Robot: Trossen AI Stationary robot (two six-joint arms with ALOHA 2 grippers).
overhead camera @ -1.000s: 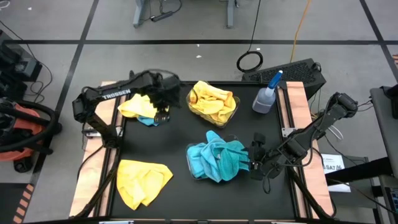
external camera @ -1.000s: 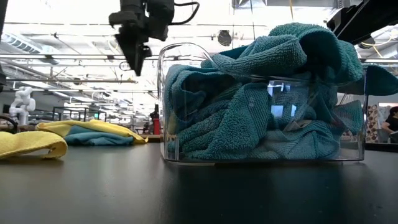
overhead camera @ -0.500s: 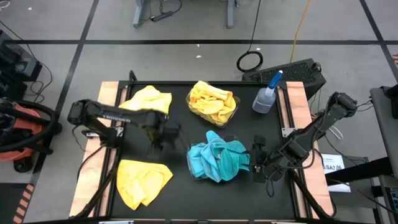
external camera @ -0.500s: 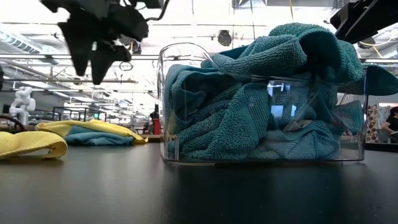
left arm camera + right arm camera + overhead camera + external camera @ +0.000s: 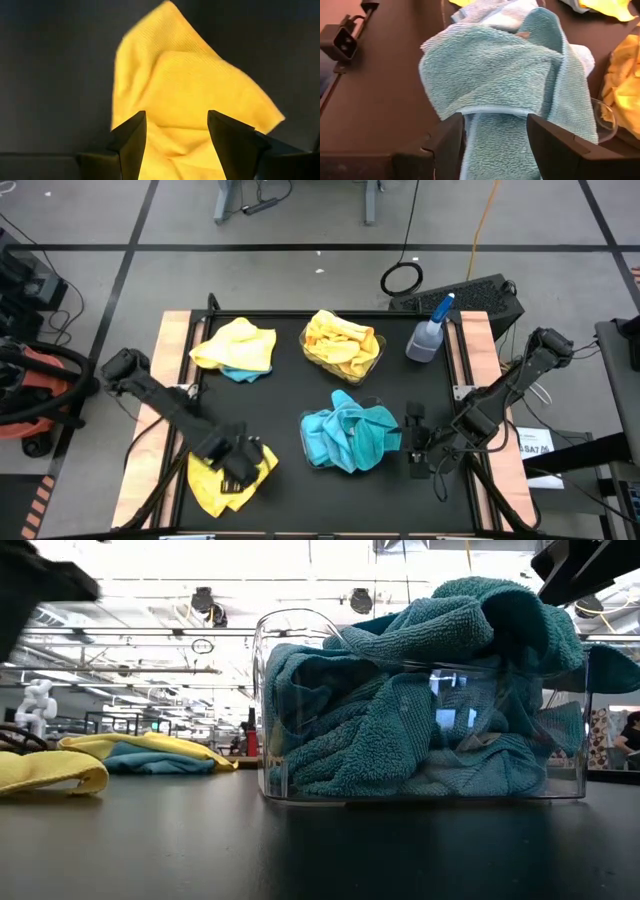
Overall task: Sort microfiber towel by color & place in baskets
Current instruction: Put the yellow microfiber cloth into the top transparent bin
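Left tool over the near yellow towel

Left tool (image 5: 238, 463), fingers apart, hovers above yellow towel (image 5: 215, 480) for pickup (right tool (image 5: 412, 442) waits, also apart).

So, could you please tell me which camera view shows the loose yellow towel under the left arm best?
The left wrist view: the yellow towel fills its middle, partly hidden by the fingers. In the high view the left claw covers part of it; the low view shows only its edge; the right wrist view misses it.
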